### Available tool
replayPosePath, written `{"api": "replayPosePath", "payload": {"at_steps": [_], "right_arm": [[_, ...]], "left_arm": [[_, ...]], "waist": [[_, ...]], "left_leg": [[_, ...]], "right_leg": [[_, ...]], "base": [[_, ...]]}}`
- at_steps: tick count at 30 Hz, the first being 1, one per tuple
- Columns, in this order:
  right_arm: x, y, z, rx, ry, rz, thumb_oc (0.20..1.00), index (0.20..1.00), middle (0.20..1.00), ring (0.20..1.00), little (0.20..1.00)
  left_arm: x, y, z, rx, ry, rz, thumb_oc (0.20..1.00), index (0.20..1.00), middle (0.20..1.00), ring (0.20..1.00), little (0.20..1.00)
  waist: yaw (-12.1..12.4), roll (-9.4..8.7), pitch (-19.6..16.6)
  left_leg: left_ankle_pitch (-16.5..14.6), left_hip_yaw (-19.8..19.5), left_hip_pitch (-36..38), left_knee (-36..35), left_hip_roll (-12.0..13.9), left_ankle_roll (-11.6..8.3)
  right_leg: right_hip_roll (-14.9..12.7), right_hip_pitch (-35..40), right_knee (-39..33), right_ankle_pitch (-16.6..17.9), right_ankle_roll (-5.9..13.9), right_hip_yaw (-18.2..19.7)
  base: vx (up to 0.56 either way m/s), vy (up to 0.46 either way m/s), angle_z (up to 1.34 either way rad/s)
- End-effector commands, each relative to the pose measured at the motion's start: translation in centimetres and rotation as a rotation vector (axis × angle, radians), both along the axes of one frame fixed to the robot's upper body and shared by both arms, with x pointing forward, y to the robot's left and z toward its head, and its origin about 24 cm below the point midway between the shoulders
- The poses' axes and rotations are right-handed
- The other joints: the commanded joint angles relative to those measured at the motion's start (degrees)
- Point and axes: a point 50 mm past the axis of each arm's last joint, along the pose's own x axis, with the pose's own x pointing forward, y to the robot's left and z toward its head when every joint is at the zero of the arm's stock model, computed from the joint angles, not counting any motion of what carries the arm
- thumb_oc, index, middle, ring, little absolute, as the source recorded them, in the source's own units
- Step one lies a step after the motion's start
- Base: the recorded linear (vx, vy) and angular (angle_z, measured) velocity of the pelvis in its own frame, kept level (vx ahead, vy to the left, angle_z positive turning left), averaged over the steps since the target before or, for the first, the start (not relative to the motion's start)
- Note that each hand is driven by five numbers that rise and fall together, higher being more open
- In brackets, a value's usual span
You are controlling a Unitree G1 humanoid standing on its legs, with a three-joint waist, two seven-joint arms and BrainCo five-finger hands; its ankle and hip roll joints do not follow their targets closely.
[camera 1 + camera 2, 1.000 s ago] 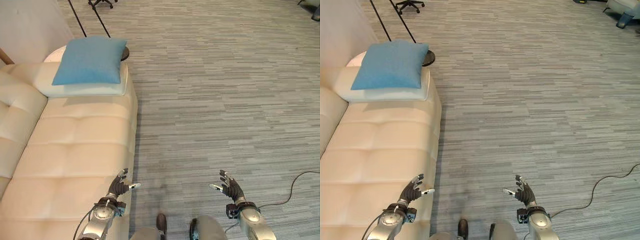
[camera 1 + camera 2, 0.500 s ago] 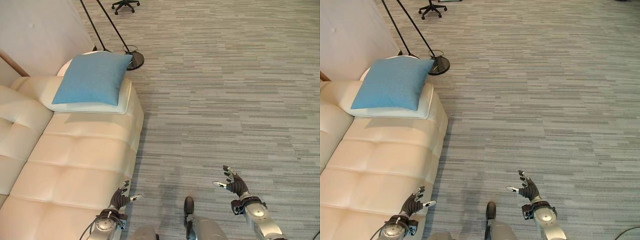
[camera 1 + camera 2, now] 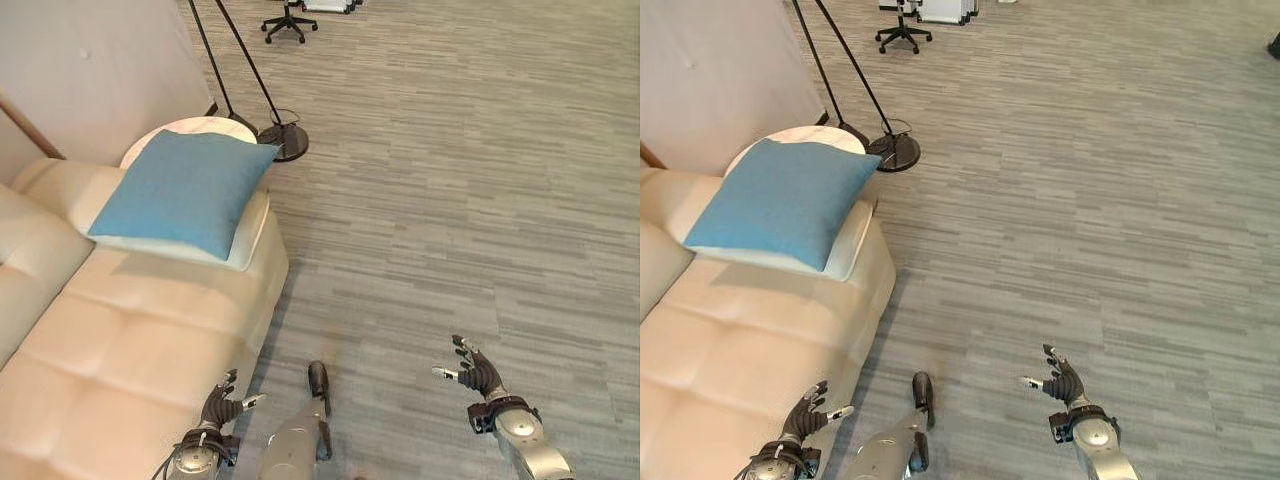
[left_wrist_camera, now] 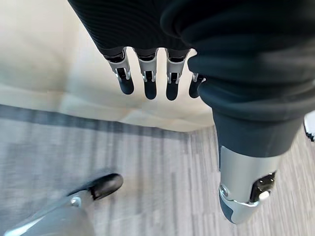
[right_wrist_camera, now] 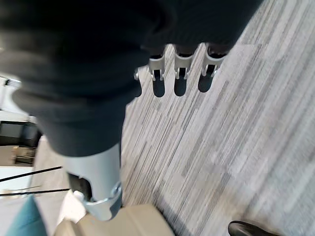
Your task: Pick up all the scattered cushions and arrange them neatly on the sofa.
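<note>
A blue cushion (image 3: 182,190) lies tilted on a white cushion (image 3: 243,233) at the far end of the cream sofa (image 3: 110,350). My left hand (image 3: 217,408) hovers open at the sofa's front edge near the bottom of the eye views, holding nothing. My right hand (image 3: 474,372) is open over the bare carpet at the lower right, also holding nothing. In the left wrist view the fingers (image 4: 147,83) slant down above the sofa edge; in the right wrist view the fingers (image 5: 179,78) slant down over the carpet.
A round white side table (image 3: 190,130) stands behind the sofa's end. A floor lamp with a dark round base (image 3: 285,140) and slanted black poles is beside it. An office chair (image 3: 288,18) stands far back. Grey striped carpet (image 3: 450,200) spreads to the right.
The camera has swung, so the sofa and cushions sit lower, and the lamp base and chair have come further into view. Both hands stay open and low.
</note>
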Motion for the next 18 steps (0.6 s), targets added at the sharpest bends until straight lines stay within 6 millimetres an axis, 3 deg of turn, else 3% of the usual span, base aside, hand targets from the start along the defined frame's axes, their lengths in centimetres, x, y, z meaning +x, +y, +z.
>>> {"api": "replayPosePath", "payload": {"at_steps": [1, 3, 4, 5, 6, 7, 8, 10, 14, 16, 18], "right_arm": [[1.1, 0.3, 1.8, 0.012, -0.108, 0.024, 1.0, 1.0, 1.0, 1.0, 1.0], [1.4, 1.2, 1.7, 0.04, -0.111, 0.04, 1.0, 1.0, 1.0, 1.0, 1.0], [1.6, 1.4, 1.6, 0.044, -0.111, 0.04, 1.0, 1.0, 1.0, 1.0, 1.0], [2.0, 2.0, 1.9, 0.05, -0.127, 0.063, 1.0, 1.0, 1.0, 1.0, 1.0], [2.0, 2.0, 1.9, 0.05, -0.127, 0.063, 1.0, 1.0, 1.0, 1.0, 1.0], [1.8, 2.4, 1.9, 0.062, -0.128, 0.081, 1.0, 1.0, 1.0, 1.0, 1.0], [1.8, 2.4, 2.0, 0.063, -0.134, 0.088, 1.0, 1.0, 1.0, 1.0, 1.0], [2.0, 2.3, 2.3, 0.059, -0.144, 0.095, 1.0, 1.0, 1.0, 1.0, 1.0], [1.7, 1.6, 2.0, 0.03, -0.121, 0.081, 1.0, 1.0, 1.0, 1.0, 1.0], [1.1, 1.0, 1.8, 0.03, -0.109, 0.058, 1.0, 1.0, 1.0, 1.0, 1.0], [0.6, 0.5, 1.4, 0.039, -0.091, 0.038, 1.0, 1.0, 1.0, 1.0, 1.0]], "left_arm": [[1.6, 0.9, 1.6, 0.037, -0.085, -0.038, 1.0, 1.0, 1.0, 1.0, 1.0], [2.1, 0.9, 1.9, 0.033, -0.101, -0.045, 1.0, 1.0, 1.0, 1.0, 1.0], [2.3, 0.9, 2.0, 0.04, -0.104, -0.051, 1.0, 1.0, 1.0, 1.0, 1.0], [2.5, 0.8, 2.1, 0.035, -0.111, -0.056, 1.0, 1.0, 1.0, 1.0, 1.0], [2.5, 0.8, 2.1, 0.035, -0.111, -0.056, 1.0, 1.0, 1.0, 1.0, 1.0], [2.5, 0.6, 2.1, 0.027, -0.114, -0.057, 1.0, 1.0, 1.0, 1.0, 1.0], [2.4, 0.6, 2.0, 0.028, -0.109, -0.058, 1.0, 1.0, 1.0, 1.0, 1.0], [2.5, 0.5, 2.0, 0.027, -0.112, -0.065, 1.0, 1.0, 1.0, 1.0, 1.0], [3.0, 0.0, 1.9, 0.028, -0.115, -0.078, 1.0, 1.0, 1.0, 1.0, 1.0], [3.1, 0.0, 1.9, 0.04, -0.116, -0.099, 1.0, 1.0, 1.0, 1.0, 1.0], [2.6, -0.2, 1.3, 0.032, -0.089, -0.1, 1.0, 1.0, 1.0, 1.0, 1.0]], "waist": [[2.59, -2.63, -1.14], [2.1, -2.68, 0.1], [2.04, -2.34, 0.19], [1.73, -1.41, 0.55], [1.73, -1.41, 0.55], [0.04, 0.09, 1.0], [-1.06, 0.96, 1.44], [-2.57, 1.69, 2.36], [-5.77, 1.21, 3.89], [-6.7, 0.65, 3.67], [-7.17, 0.59, 3.48]], "left_leg": [[-4.6, -0.16, -3.9, 7.65, 2.65, -7.15], [-7.71, -1.33, -1.26, 8.88, 1.85, -5.2], [-9.64, -2.09, 0.34, 9.3, 1.47, -4.24], [-10.96, -3.29, 4.38, 7.61, 1.28, -3.83], [-10.96, -3.29, 4.38, 7.61, 1.28, -3.83], [-12.65, -5.82, 9.97, 5.26, 0.45, -3.57], [-13.47, -7.49, 13.05, 4.14, 0.26, -3.56], [-14.99, -10.16, 16.82, 3.43, -0.15, -4.15], [-18.81, -17.6, 23.16, 2.57, -2.6, -5.81], [-20.81, -21.08, 24.7, 4.58, -3.23, -7.08], [-21.33, -22.52, 24.54, 7.26, -3.11, -8.0]], "right_leg": [[-9.64, -2.88, 17.61, 13.74, 9.3, 2.73], [-11.81, -9.11, 29.29, 24.09, 9.7, 3.48], [-12.93, -10.76, 30.03, 24.96, 9.51, 3.33], [-12.78, -14.83, 32.08, 23.64, 7.96, 3.54], [-12.78, -14.83, 32.08, 23.64, 7.96, 3.54], [-11.0, -19.66, 30.48, 17.46, 6.17, 3.04], [-10.16, -22.87, 29.56, 14.34, 5.67, 1.73], [-9.53, -25.41, 23.25, 11.43, 5.29, 0.08], [-4.95, -30.69, 6.3, 14.32, 7.99, 9.7], [-6.38, -29.91, 2.54, 16.03, 8.62, 11.66], [-7.6, -28.43, 3.25, 17.37, 7.68, 11.11]], "base": [[0.52, 0.264, 0.04], [0.59, 0.292, 0.0], [0.59, 0.223, 0.1], [0.42, 0.132, 0.12], [0.62, 0.178, 0.25], [0.58, 0.122, 0.4], [0.78, 0.125, 0.57], [0.58, -0.006, 0.91], [0.53, -0.128, 1.16], [0.45, -0.225, 1.21], [0.3, -0.22, 1.7]]}}
